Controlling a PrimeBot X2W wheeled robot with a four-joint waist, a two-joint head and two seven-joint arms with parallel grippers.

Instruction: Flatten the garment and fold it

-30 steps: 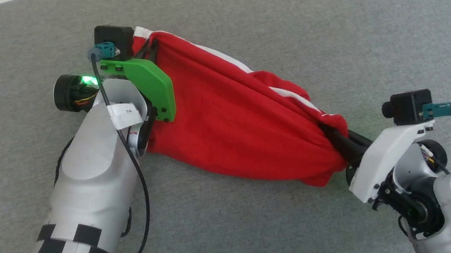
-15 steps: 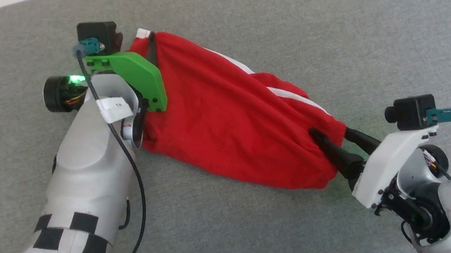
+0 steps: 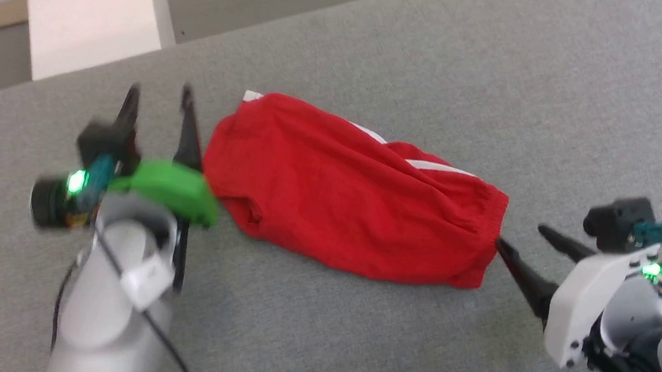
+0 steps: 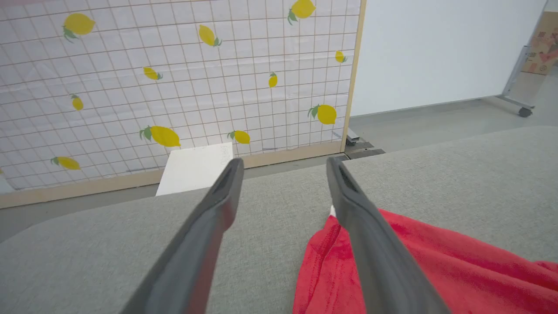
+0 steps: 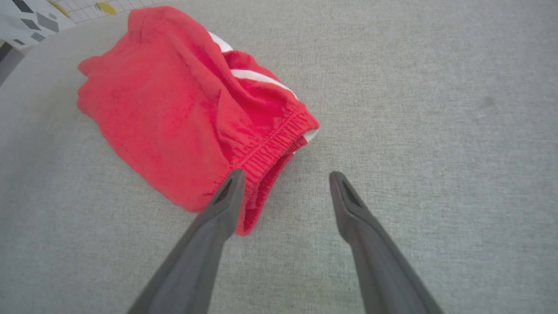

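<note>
The garment (image 3: 345, 197), red shorts with white side stripes, lies folded in a long bundle on the grey table, running from upper left to lower right. My left gripper (image 3: 159, 96) stands open just left of its upper end, with nothing between the fingers. In the left wrist view the garment (image 4: 436, 270) lies beside and under the right finger. My right gripper (image 3: 524, 238) is open just off the waistband end at the lower right. In the right wrist view the elastic waistband (image 5: 270, 144) lies just ahead of the open right gripper (image 5: 283, 174), apart from it.
The grey fabric-covered table (image 3: 480, 66) stretches wide around the garment. Beyond its far edge stand a white box (image 3: 96, 25) and a lemon-patterned grid screen (image 4: 174, 78). A white wall and floor show past the table in the left wrist view.
Both grippers opened and let go of the garment, then drew back from its two ends. The garment now lies slack on the table. The head camera tilted up, shifting the picture.
</note>
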